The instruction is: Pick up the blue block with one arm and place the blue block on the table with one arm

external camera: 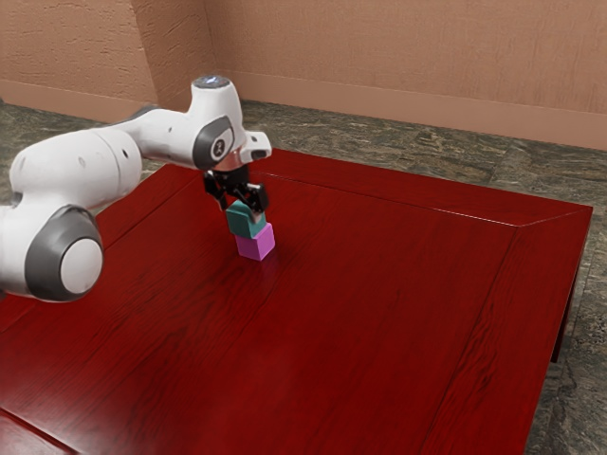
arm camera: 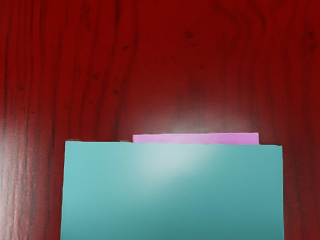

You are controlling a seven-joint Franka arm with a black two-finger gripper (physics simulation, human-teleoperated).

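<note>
The teal-blue cubic block [external camera: 244, 222] is lying directly beneath the black gripper [external camera: 241, 209], apparently resting on the pink cubic block [external camera: 255, 244]. Whether the gripper is clamping it, the views are not establishing.

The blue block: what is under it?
Under the blue block is a pink block, which stands on the table. Its top is mostly covered, so whether the two blocks touch cannot be seen.
</note>
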